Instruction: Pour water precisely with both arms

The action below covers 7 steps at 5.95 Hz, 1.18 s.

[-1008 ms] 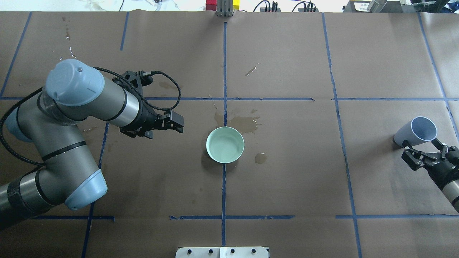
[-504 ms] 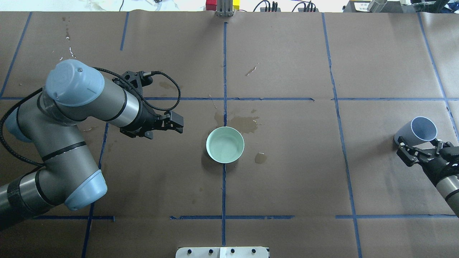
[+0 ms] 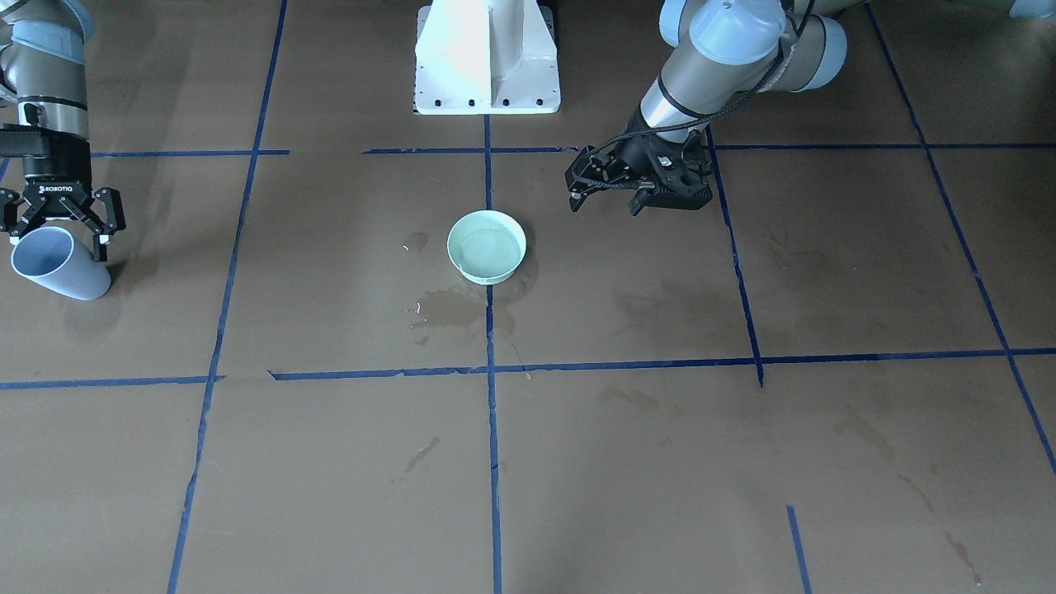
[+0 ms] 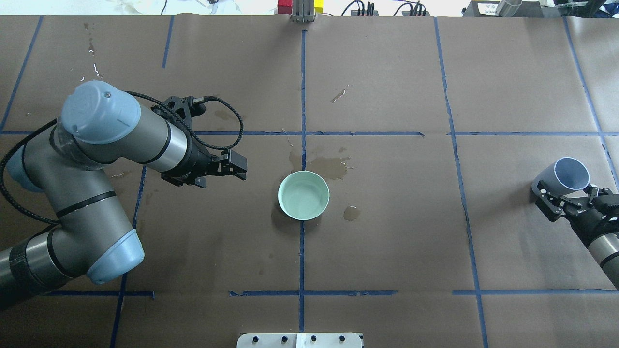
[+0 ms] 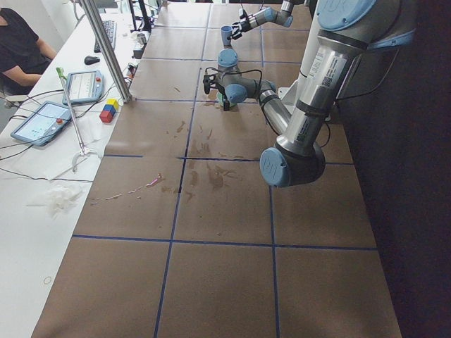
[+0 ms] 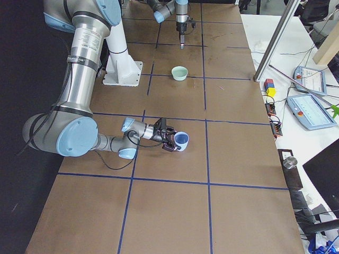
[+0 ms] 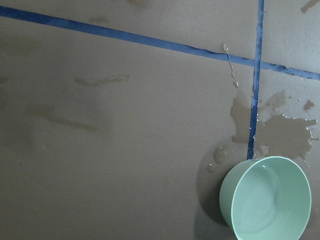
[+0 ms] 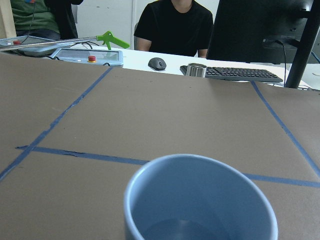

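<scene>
On right claw (image 3: 55,226) housing, white "ROBOTIQ" lettering.

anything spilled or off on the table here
Yes: wet puddles darken the brown paper just beyond the mint green bowl, with a smaller drop beside it. Water has evidently missed the bowl.

My overhead view cuts off the right arm (image 4: 602,241) at the frame's edge, and the right pincer (image 4: 570,199) covers part of the blue cup. From the right wrist camera, the cup's lower body falls below the frame, and I cannot tell whether it holds any water. In the left wrist view, the frame's bottom clips the green bowl (image 7: 265,200). From the left side camera, the bowl is mostly hidden behind the left pincer (image 5: 220,90).
</scene>
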Available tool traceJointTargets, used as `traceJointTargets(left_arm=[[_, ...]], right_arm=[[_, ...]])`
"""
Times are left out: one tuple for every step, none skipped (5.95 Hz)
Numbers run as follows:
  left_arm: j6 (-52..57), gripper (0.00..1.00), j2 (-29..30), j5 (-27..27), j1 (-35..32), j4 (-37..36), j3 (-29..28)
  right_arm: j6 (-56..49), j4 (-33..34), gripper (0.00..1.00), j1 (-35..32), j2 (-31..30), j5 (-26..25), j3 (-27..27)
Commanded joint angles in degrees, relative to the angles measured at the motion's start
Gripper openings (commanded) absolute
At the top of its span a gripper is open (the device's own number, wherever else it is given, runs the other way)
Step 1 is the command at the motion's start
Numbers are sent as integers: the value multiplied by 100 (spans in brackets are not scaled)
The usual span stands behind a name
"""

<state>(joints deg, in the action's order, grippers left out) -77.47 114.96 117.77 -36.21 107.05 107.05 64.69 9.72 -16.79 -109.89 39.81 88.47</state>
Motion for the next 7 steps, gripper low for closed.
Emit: traceJointTargets(left_arm=[[-4, 99, 0, 0, 0, 0, 9], [4, 99, 0, 0, -9, 0, 9], [-4, 99, -9, 0, 0, 0, 18], [-5, 99, -27, -26, -9, 0, 35], [-5, 99, -35, -35, -9, 0, 44], [-5, 99, -36, -35, -9, 0, 44], [-5, 99, -36, -35, -9, 0, 44]], right_arm=[[-9, 4, 97, -26, 20, 18, -14], [-18, 4, 97, -34, 20, 18, -22], [-18, 4, 97, -34, 12, 18, -31], [-26, 4, 97, -69, 11, 18, -40], [-27, 4, 97, -78, 20, 27, -40], [-27, 13, 97, -104, 29, 35, -75], [-35, 13, 93, -140, 133, 70, -75]])
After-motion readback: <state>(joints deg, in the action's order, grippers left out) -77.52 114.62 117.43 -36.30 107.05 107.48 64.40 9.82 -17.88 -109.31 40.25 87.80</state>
